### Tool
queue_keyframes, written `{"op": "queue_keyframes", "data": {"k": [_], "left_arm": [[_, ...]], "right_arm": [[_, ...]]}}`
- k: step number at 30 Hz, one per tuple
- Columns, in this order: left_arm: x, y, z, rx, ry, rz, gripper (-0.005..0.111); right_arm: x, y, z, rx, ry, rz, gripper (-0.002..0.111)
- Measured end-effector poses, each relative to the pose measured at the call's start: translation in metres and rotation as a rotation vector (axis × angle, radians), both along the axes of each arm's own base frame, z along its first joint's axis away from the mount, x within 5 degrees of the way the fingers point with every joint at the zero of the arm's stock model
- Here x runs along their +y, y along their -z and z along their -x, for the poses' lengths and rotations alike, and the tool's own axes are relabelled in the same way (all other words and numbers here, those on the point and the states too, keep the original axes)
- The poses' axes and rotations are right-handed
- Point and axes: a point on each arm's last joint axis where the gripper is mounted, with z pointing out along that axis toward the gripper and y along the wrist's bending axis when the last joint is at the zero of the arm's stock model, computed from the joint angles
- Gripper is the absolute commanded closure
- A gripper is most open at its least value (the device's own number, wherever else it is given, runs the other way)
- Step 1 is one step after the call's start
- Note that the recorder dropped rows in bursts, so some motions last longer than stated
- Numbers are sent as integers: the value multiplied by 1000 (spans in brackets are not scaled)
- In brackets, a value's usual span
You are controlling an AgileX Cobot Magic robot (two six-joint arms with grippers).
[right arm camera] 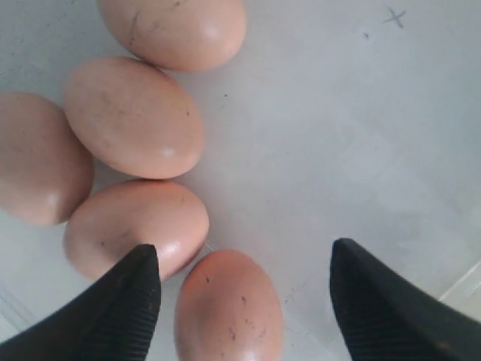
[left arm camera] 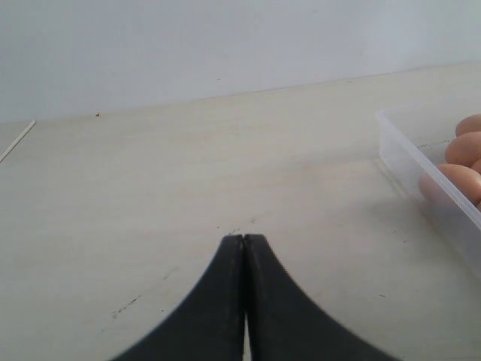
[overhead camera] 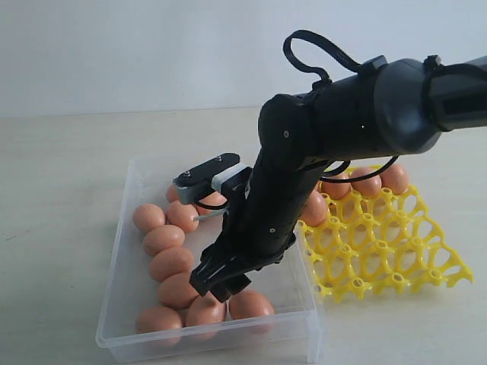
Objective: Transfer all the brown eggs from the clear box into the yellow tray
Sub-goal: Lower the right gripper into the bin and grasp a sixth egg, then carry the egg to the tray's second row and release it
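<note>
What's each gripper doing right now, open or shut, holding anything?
Left gripper: closed, empty.
Right gripper: open, empty, poised over an egg.

We take this for a robotics lab, not a home: a pale, scuffed table runs back to a plain white wall, and a black robot arm with looped cables leans over eggs in a box beside a tray.
</note>
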Motion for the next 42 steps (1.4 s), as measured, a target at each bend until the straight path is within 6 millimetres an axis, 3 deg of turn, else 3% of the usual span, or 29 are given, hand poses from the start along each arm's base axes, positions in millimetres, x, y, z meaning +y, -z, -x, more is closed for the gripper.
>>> {"op": "queue_keyframes", "data": {"k": [13,15,17,21,23,27,36,39,42], "left_arm": [[0,0,0,0,0,0,107],[0,0,0,0,0,0,107],[0,0,0,0,0,0,107],[0,0,0,0,0,0,107],[0,0,0,0,0,0,107],[0,0,0,0,0,0,107],[0,0,0,0,0,0,107],[0,0,0,0,0,0,107],[0,0,0,0,0,0,107]], "right_arm": [[5,11,8,34,-48,49,48],[6,20,7,47,-51,64,50],[7,31,6,54,-48,77,61],[8,34,4,45,-60,80,108],[8,33,4,35,-81,80,108],[9,19,1,-28,-93,44,108],[0,-58,1,-342,-101,-130,108],[-19,-76,3,-450,-42,-204,108],[-47,-80,2,-532,50,-249,108]]}}
